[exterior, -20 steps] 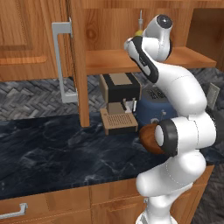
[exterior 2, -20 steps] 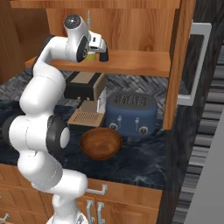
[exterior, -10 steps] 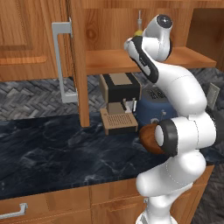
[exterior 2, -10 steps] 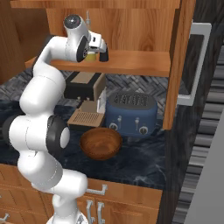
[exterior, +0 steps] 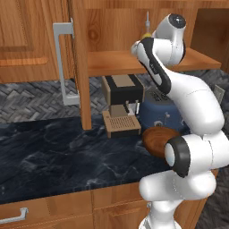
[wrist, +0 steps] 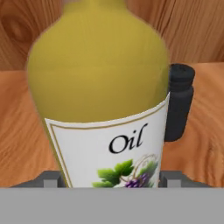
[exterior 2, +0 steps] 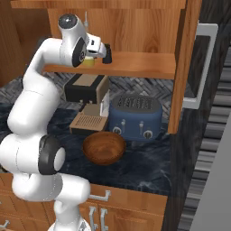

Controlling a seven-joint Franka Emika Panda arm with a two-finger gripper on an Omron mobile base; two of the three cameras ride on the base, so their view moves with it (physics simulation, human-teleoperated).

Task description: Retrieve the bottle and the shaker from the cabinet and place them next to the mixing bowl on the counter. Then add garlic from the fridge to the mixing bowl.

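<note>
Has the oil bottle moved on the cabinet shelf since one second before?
Yes. In the right base view the bottle sits a little further left on the shelf, above the coffee machine, with the gripper around it.

Cabinet shelf (exterior 2: 135, 67): the dark shaker just right of the gripper (exterior 2: 100, 50), then bare wood, open up to the hanging cabinet door (exterior 2: 182, 67), which bounds that side. In the hand view the oil bottle (wrist: 100, 87) stands close between the fingers, blocking the way straight ahead. Under the shelf, the coffee machine (exterior: 121, 100) and blue toaster (exterior 2: 133, 116) stand side by side at the back, with the mixing bowl (exterior 2: 103, 147) in front. In the left base view, the dark counter (exterior: 49, 152) left of the coffee machine lies bare.
</note>
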